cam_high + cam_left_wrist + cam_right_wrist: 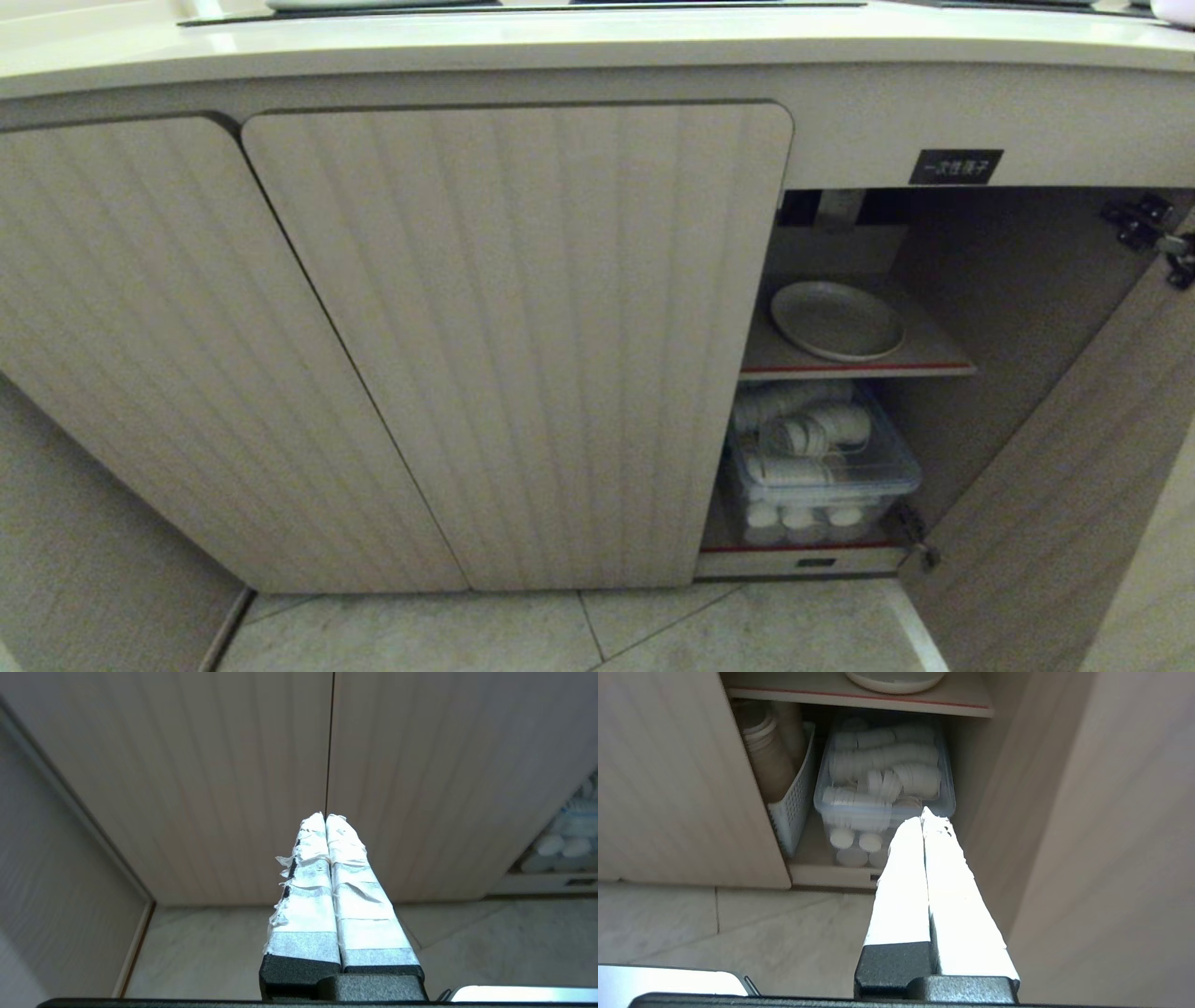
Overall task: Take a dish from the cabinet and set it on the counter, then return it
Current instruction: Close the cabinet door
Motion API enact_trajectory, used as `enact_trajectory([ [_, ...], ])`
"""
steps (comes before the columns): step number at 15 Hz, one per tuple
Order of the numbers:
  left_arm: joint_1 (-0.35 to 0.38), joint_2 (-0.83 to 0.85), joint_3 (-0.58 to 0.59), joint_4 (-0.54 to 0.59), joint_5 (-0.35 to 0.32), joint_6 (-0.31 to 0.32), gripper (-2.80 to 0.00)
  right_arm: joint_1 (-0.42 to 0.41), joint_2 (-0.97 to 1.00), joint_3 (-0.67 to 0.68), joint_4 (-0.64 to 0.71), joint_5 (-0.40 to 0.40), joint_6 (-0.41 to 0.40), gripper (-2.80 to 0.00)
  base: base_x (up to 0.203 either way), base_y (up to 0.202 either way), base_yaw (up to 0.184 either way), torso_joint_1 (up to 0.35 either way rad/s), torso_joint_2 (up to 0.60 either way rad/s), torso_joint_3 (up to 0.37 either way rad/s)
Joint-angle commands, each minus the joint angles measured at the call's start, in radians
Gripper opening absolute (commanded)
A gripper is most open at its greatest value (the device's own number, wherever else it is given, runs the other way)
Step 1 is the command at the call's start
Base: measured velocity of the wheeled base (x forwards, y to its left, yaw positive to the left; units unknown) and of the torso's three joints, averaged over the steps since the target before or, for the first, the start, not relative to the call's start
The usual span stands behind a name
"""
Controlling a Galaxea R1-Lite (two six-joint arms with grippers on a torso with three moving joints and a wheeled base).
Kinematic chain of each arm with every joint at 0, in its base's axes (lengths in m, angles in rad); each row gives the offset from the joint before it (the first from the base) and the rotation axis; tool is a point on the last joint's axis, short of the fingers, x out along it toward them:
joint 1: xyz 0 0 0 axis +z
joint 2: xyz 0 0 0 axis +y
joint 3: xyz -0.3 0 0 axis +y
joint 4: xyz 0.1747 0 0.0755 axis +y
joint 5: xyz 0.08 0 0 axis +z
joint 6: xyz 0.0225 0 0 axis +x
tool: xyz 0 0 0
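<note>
1. The right gripper (924, 819) is kept pressed shut and empty, moving low before the open cabinet (1027, 392).
2. The left gripper (325, 817) is likewise closed, facing shut doors.
3. The dish (837, 320) is seen above the right gripper, flat on the shelf (934, 359), under the counter (560, 42), presumably awaiting pickup.

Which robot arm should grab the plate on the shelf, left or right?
Probably the right. The right gripper faces the open cabinet just below the dish. The left gripper faces closed doors. Both are shut, empty.
</note>
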Motion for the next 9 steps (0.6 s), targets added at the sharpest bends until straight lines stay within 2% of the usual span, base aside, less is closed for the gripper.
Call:
enact_trajectory([
  [1,0.0,0.0,0.0,0.0,0.0,0.0,-2.8,0.0,0.001,0.0,0.0,0.0,-0.001,-2.8,-0.193,0.0,0.004,0.002,0.0,-0.001],
  [9,0.0,0.0,0.0,0.0,0.0,0.0,-2.8,0.0,0.001,0.0,0.0,0.0,-0.001,-2.8,-0.192,0.0,-0.001,0.003,0.0,0.003],
])
